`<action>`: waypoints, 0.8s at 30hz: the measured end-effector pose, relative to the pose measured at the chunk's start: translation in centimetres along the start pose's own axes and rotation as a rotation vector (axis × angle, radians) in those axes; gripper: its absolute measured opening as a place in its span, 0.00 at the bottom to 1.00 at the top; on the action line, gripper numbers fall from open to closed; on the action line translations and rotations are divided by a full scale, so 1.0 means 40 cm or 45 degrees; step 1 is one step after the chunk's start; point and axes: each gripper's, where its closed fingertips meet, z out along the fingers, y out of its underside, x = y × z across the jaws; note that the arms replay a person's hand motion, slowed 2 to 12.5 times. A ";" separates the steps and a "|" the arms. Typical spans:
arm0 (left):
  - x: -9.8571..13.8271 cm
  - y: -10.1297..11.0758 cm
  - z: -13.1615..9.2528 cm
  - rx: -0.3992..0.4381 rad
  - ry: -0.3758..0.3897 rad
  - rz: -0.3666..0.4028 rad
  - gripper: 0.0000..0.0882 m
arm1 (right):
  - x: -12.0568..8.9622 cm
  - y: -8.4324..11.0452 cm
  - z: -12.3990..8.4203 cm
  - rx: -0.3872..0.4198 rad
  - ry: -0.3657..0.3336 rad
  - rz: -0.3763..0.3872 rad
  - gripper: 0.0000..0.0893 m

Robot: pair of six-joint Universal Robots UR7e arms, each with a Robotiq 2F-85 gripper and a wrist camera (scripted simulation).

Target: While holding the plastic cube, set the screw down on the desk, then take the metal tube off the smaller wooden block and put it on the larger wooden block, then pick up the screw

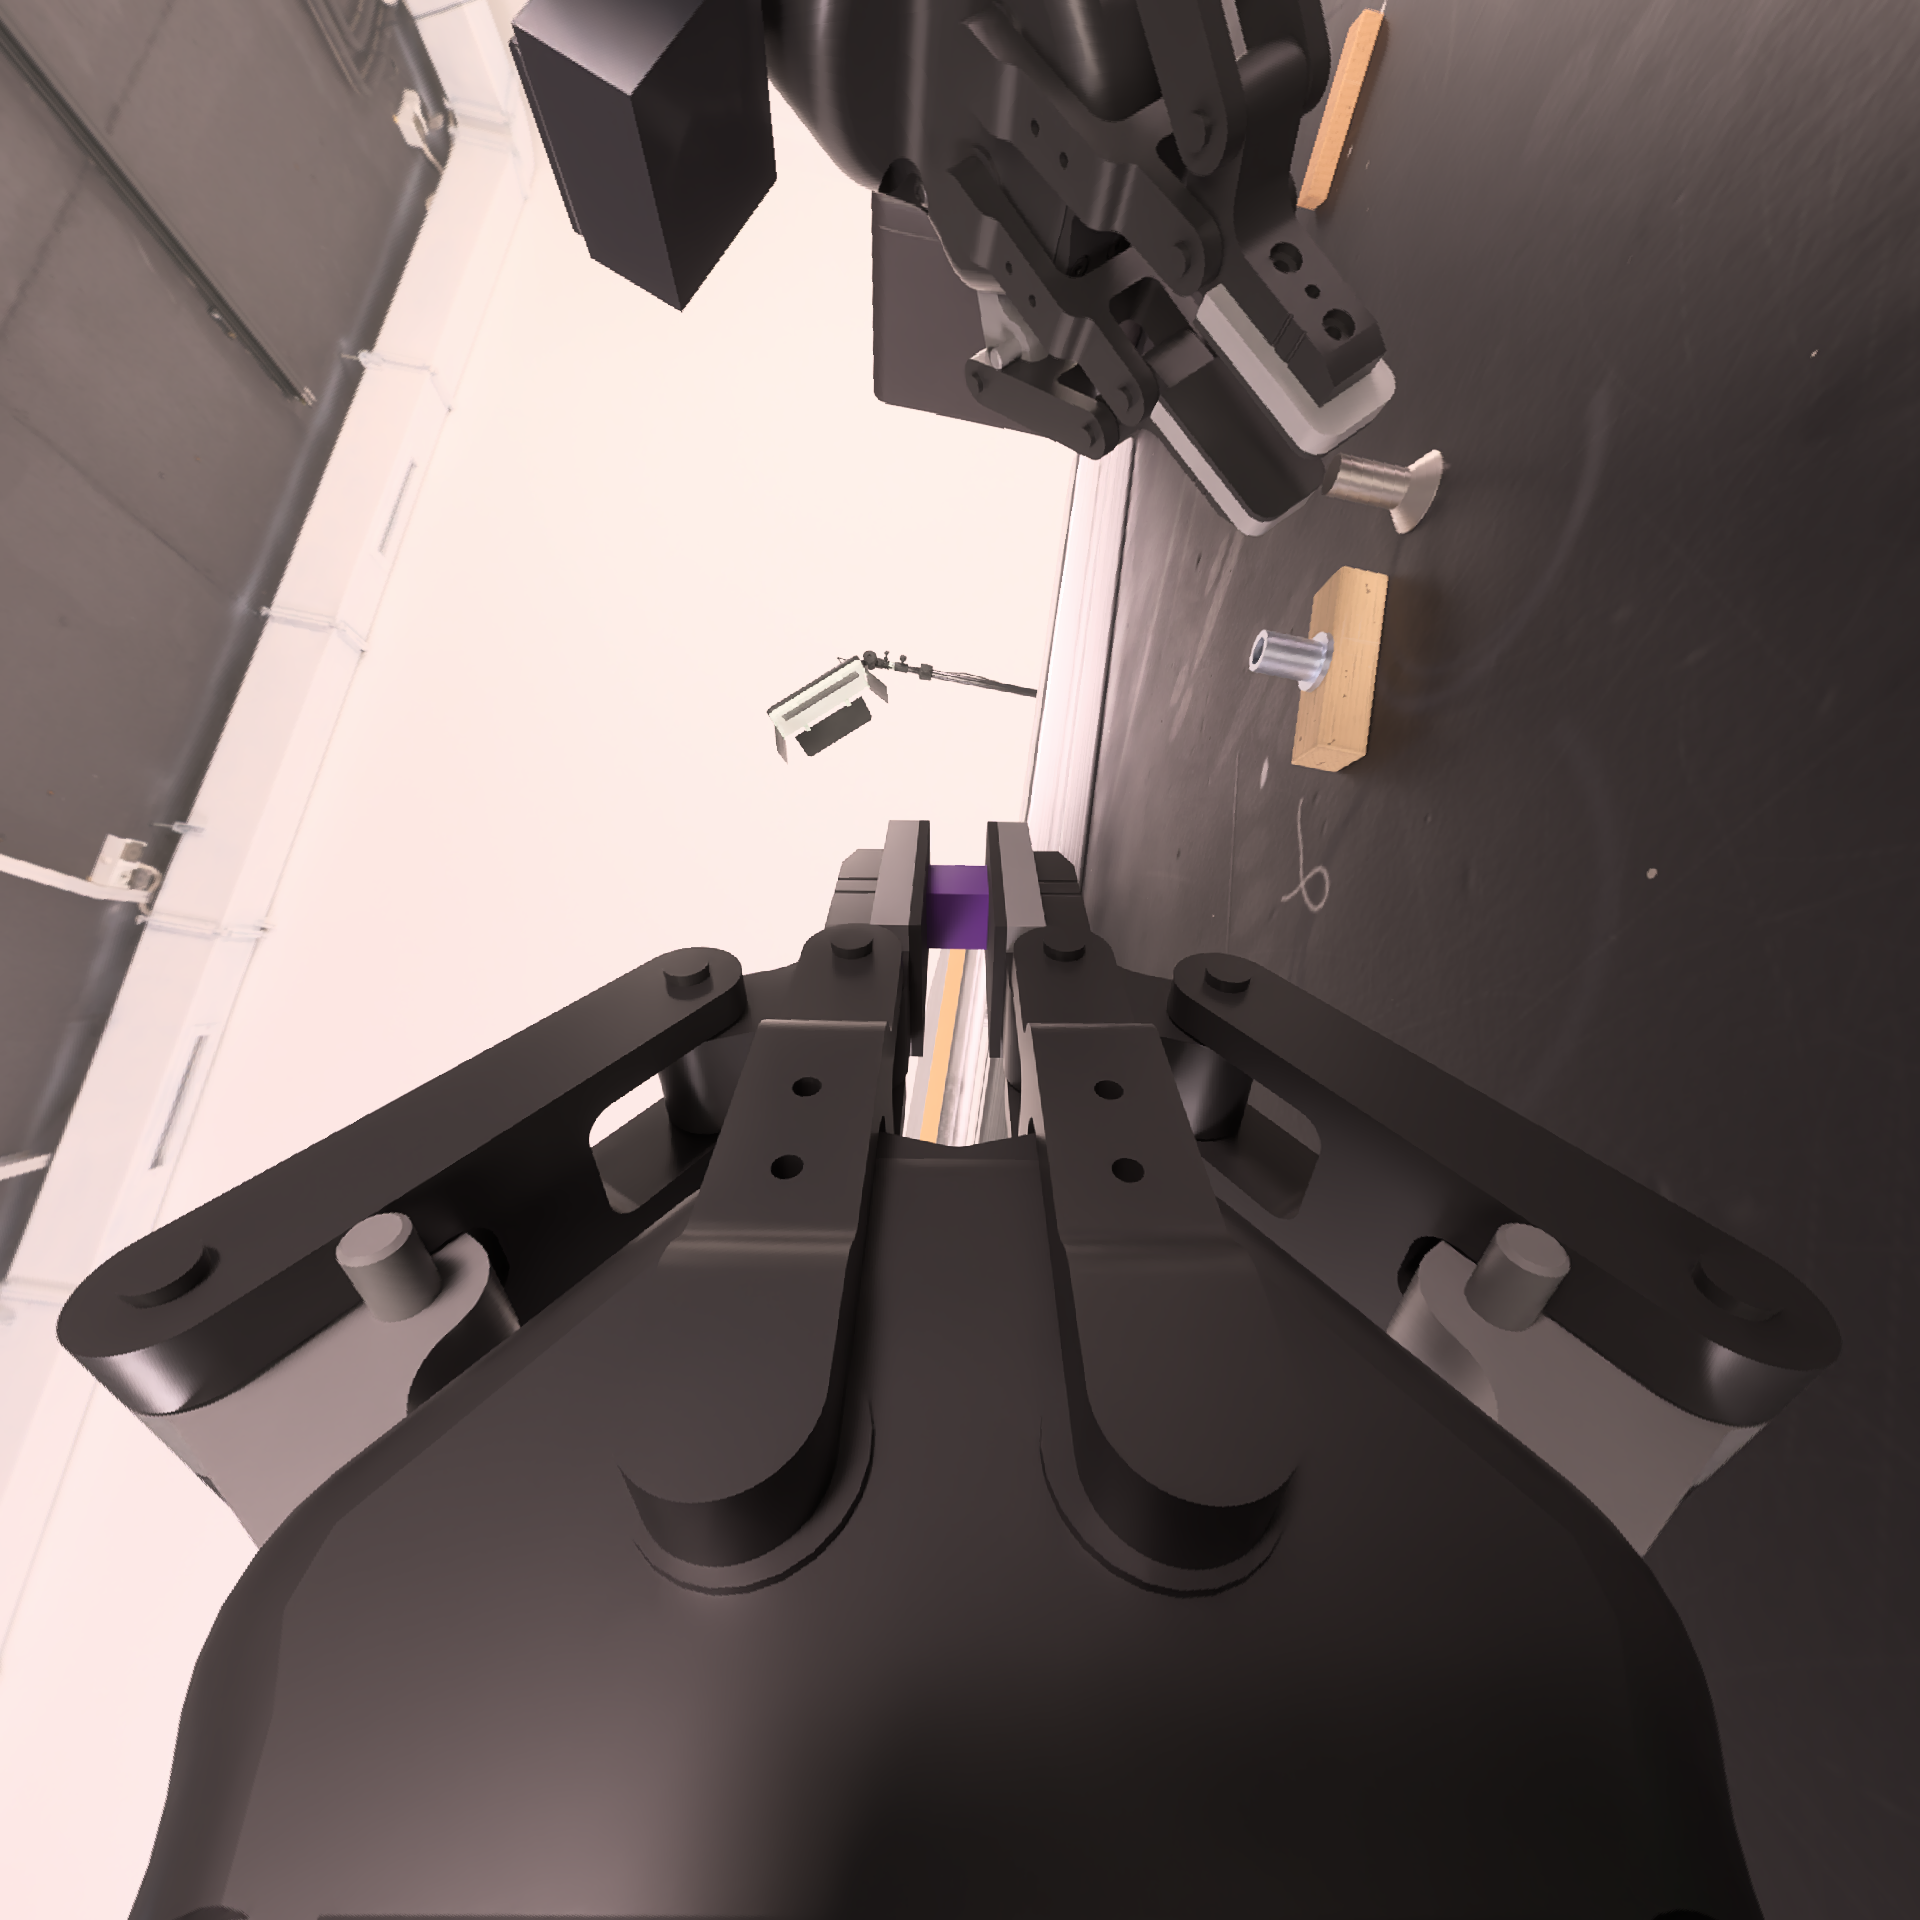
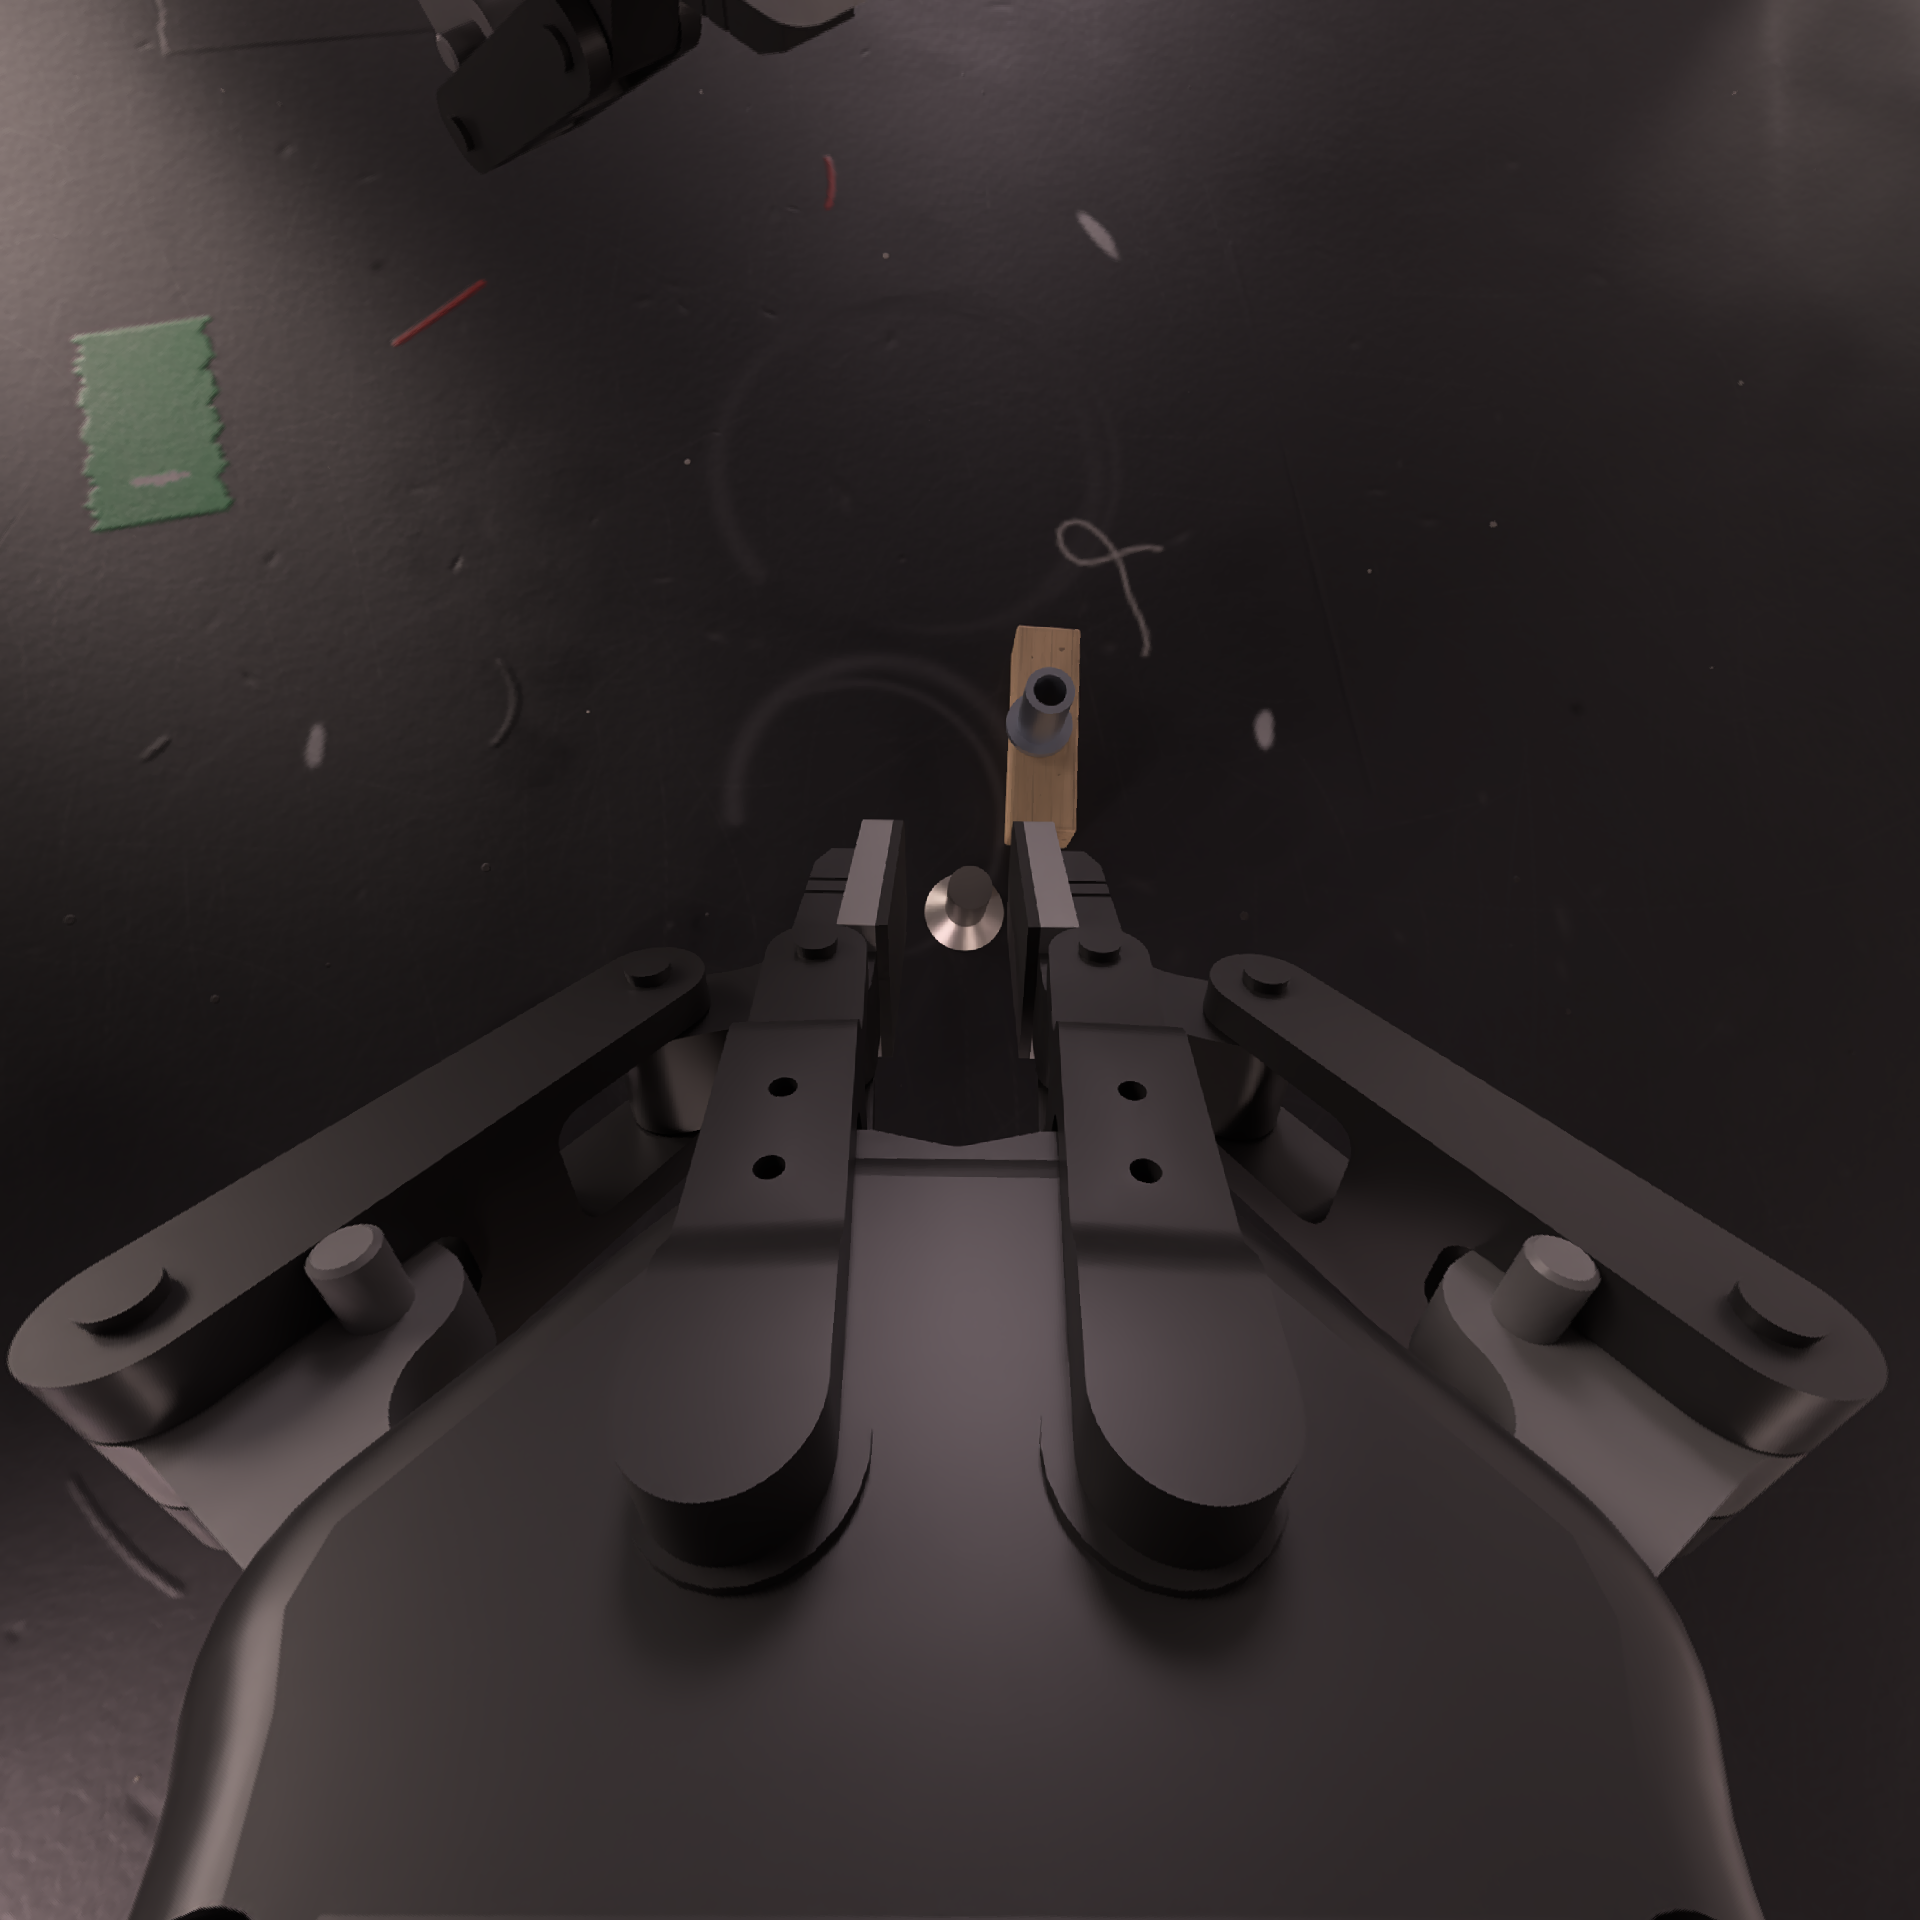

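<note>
Left wrist view: left hand [image 1: 956, 883] up close, pinching the purple cube [image 1: 957, 906] between its fingertips, held off the table [image 1: 1662, 935]. Farther out, right hand [image 1: 1311, 488] low over the dark table, screw [image 1: 1382, 483] right at its fingertips, head toward the table; grip impossible to tell from here. Just beyond the screw, small wood block [image 1: 1340, 681] flat on the table, metal tube [image 1: 1291, 657] standing on it. Bigger wood block [image 1: 1342, 114] farther off, behind the right hand, partly hidden.

Right wrist view: right hand [image 2: 958, 902] spread a little, looking down. Screw [image 2: 963, 906] between the fingers, head down on the table [image 2: 1558, 520], gaps visible on both sides, neither pad touching. Small wood block [image 2: 1044, 774] just past the right fingertip, tube [image 2: 1044, 717] upright on it. Green tape patch [image 2: 154, 424] far left. Part of the left arm [image 2: 551, 73] at top.
</note>
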 end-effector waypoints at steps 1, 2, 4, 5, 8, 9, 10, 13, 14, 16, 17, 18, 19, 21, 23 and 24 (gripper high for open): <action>0.000 0.000 0.000 -0.001 0.000 0.001 0.11 | 0.000 0.000 0.000 0.000 -0.001 0.001 0.20; 0.000 0.000 0.000 -0.001 0.000 0.002 0.11 | 0.000 0.001 0.000 -0.001 -0.001 0.002 0.20; 0.001 0.001 0.001 -0.002 0.001 0.003 0.11 | 0.000 0.001 0.001 -0.002 -0.002 0.004 0.20; 0.001 0.001 0.001 -0.002 0.001 0.004 0.11 | 0.000 0.002 0.001 -0.002 -0.002 0.005 0.20; 0.001 0.001 0.001 -0.002 0.000 0.006 0.11 | 0.000 0.003 0.002 -0.003 -0.002 0.007 0.20; 0.001 0.001 0.001 -0.002 0.000 0.007 0.11 | 0.001 0.003 0.002 -0.003 -0.002 0.007 0.20; 0.001 0.001 0.001 -0.002 0.000 0.007 0.11 | 0.001 0.003 0.002 -0.003 -0.002 0.008 0.20; 0.001 0.001 0.001 -0.002 -0.001 0.008 0.11 | 0.000 0.003 0.003 -0.003 -0.003 0.010 0.20; 0.001 0.001 0.001 -0.002 0.000 0.008 0.11 | 0.000 0.003 0.003 -0.003 -0.004 0.011 0.19; 0.002 0.001 0.001 -0.002 0.000 0.008 0.11 | 0.000 0.003 0.003 -0.003 -0.004 0.012 0.19; 0.002 0.002 0.001 -0.002 0.001 0.008 0.11 | 0.000 0.004 0.004 -0.003 -0.005 0.013 0.19; 0.002 0.002 0.001 -0.002 0.001 0.008 0.11 | 0.000 0.004 0.004 -0.003 -0.005 0.013 0.19; 0.002 0.002 0.001 -0.002 0.001 0.008 0.11 | 0.000 0.004 0.004 -0.003 -0.005 0.014 0.19; 0.002 0.002 0.002 -0.003 0.001 0.009 0.11 | 0.000 0.003 0.004 -0.003 -0.006 0.015 0.19; 0.002 0.003 0.002 -0.004 0.001 0.010 0.11 | 0.000 0.003 0.004 -0.003 -0.006 0.015 0.19; 0.003 0.003 0.002 -0.004 0.001 0.010 0.11 | 0.000 0.003 0.004 -0.003 -0.006 0.015 0.19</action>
